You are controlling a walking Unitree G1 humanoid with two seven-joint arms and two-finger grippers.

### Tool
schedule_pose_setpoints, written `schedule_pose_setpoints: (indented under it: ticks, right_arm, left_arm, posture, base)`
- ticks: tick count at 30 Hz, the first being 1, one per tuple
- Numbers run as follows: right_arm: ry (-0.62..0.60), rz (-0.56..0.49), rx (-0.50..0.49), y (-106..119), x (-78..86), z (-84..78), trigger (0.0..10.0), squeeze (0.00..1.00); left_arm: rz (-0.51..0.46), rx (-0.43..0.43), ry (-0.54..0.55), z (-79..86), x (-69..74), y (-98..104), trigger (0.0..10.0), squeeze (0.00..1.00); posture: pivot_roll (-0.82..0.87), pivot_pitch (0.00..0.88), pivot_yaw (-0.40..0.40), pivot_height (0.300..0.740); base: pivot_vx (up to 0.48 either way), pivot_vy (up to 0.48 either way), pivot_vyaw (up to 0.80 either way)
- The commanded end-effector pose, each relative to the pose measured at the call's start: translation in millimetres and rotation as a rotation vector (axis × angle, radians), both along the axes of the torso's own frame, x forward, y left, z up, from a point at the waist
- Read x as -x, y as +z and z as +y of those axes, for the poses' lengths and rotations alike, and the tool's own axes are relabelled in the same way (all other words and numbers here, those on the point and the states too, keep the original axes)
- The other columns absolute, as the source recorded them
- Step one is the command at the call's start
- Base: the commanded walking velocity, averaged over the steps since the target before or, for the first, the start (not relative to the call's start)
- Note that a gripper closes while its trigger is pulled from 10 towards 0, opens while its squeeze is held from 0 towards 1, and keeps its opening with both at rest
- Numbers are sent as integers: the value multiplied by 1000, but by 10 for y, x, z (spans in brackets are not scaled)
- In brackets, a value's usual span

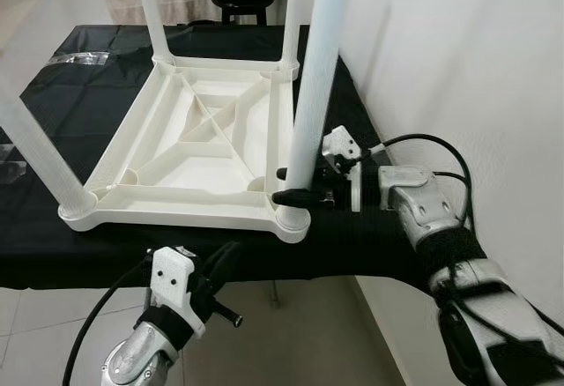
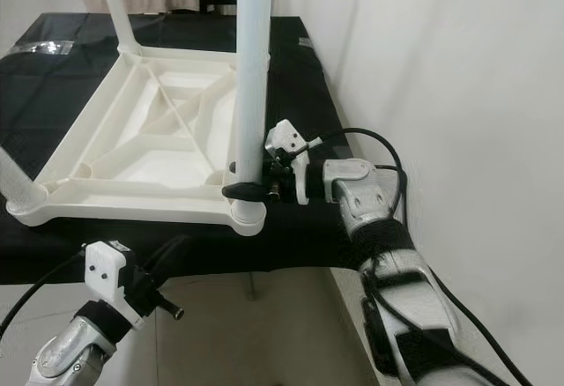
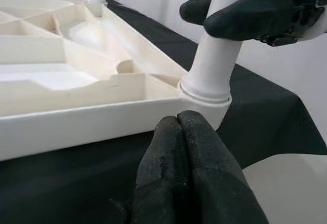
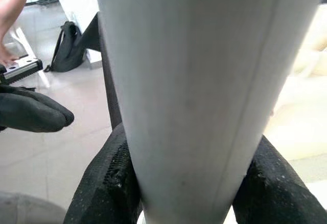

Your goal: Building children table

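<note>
My right claw (image 1: 293,185) is clamped around the near-corner leg (image 1: 310,95) just above its socket, one finger on each side of the tube. The leg stands upright, its long axis running straight up from the claw, and its foot sits in the corner of the upturned tabletop (image 1: 198,144) directly below the grip. I judge the next move is a downward press to seat it. My left claw (image 1: 218,273) hangs pressed shut and empty, at the bench (image 1: 79,104) edge, just short of that same corner. The black cloth looks slippery; a white wall (image 1: 458,60) stands close beside my right arm.
</note>
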State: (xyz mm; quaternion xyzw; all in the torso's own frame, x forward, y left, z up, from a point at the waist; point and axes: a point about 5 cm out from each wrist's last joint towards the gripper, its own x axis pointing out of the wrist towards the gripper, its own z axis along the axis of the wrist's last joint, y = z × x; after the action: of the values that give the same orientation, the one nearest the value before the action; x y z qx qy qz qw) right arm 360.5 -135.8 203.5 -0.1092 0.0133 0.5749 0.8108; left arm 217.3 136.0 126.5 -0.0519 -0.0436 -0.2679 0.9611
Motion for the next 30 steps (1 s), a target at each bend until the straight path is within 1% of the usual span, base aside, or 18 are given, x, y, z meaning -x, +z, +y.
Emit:
schedule_pose_setpoints:
  ticks: [1, 2, 4, 7, 8, 9, 10, 11, 12, 14, 18, 21, 22, 23, 26, 28, 29, 30]
  right_arm:
    - [-231, 46, -40, -212, 98, -160, 0, 0]
    - [-231, 46, -40, -212, 98, -160, 0, 0]
    - [-402, 77, -68, -369, 218, -117, 0, 0]
    - [-402, 77, -68, -369, 218, -117, 0, 0]
    - [-603, 134, -103, -599, 379, 65, 0, 0]
    - [-603, 134, -103, -599, 379, 65, 0, 0]
    - [-708, 126, -81, -697, 431, 175, 0, 0]
    - [-771, 112, -61, -754, 429, 226, 0, 0]
    - [-778, 92, -37, -782, 405, 276, 0, 0]
    - [-757, 73, -19, -785, 366, 292, 0, 0]
    - [-736, 56, -20, -757, 361, 349, 0, 0]
    - [-732, 61, -25, -744, 353, 349, 39, 0]
    - [-744, 76, -29, -717, 357, 349, 10000, 0]
    - [-719, 76, -47, -663, 339, 362, 10000, 0]
    - [-719, 76, -47, -663, 339, 362, 10000, 0]
    - [-706, 64, -66, -599, 328, 375, 10000, 0]
    - [-665, 43, -94, -496, 269, 365, 10000, 800]
    - [-665, 43, -94, -496, 269, 365, 10000, 800]
  left_arm:
    - [11, 2, -2, 7, 19, -6, 10000, 0]
    - [11, 2, -2, 7, 19, -6, 10000, 0]
    - [9, 4, -2, 20, 17, 1, 10000, 0]
    - [9, 4, -2, 20, 17, 1, 10000, 0]
    - [8, 4, -2, 33, 2, 7, 10000, 0]
    - [8, 4, -2, 33, 2, 7, 10000, 0]
    - [8, 2, -4, 43, -29, 0, 10000, 0]
    - [10, 1, -5, 45, -62, -11, 10000, 0]
    - [11, 0, -6, 48, -95, -22, 10000, 0]
    - [12, -2, -7, 50, -114, -28, 10000, 0]
    - [0, -10, 25, 76, -140, -22, 10000, 0]
    - [-1, -10, 35, 86, -147, -22, 10000, 0]
    - [-1, -10, 39, 94, -152, -23, 10000, 0]
    - [2, -13, 38, 97, -155, -26, 10000, 0]
    - [2, -13, 38, 97, -155, -26, 10000, 0]
    - [4, -15, 35, 99, -157, -28, 10000, 0]
    - [6, -17, 31, 98, -155, -31, 10000, 0]
    - [6, -17, 31, 98, -155, -31, 10000, 0]
  posture:
    - [13, 204, -78, 740]
    - [13, 204, -78, 740]
    - [13, 204, -78, 740]
    - [13, 204, -78, 740]
    - [-12, 211, -61, 740]
    - [-12, 211, -61, 740]
    - [-14, 188, -43, 740]
    - [-14, 170, -43, 740]
    - [1, 161, -54, 740]
    - [0, 160, -54, 740]
    - [0, 150, -51, 740]
    - [9, 144, -47, 740]
    - [16, 142, -46, 740]
    - [23, 139, -41, 740]
    - [23, 139, -41, 740]
    - [24, 138, -42, 740]
    - [30, 135, -43, 740]
    - [30, 135, -43, 740]
  base:
    - [0, 0, 0]
    - [0, 0, 0]
    - [0, 0, 0]
    - [0, 0, 0]
    - [0, 0, 0]
    - [0, 0, 0]
    - [0, 0, 0]
    - [0, 0, 0]
    - [0, 0, 0]
    - [0, 0, 0]
    - [0, 0, 0]
    - [0, 0, 0]
    - [0, 0, 0]
    - [0, 0, 0]
    - [0, 0, 0]
    - [0, 0, 0]
    - [0, 0, 0]
    - [0, 0, 0]
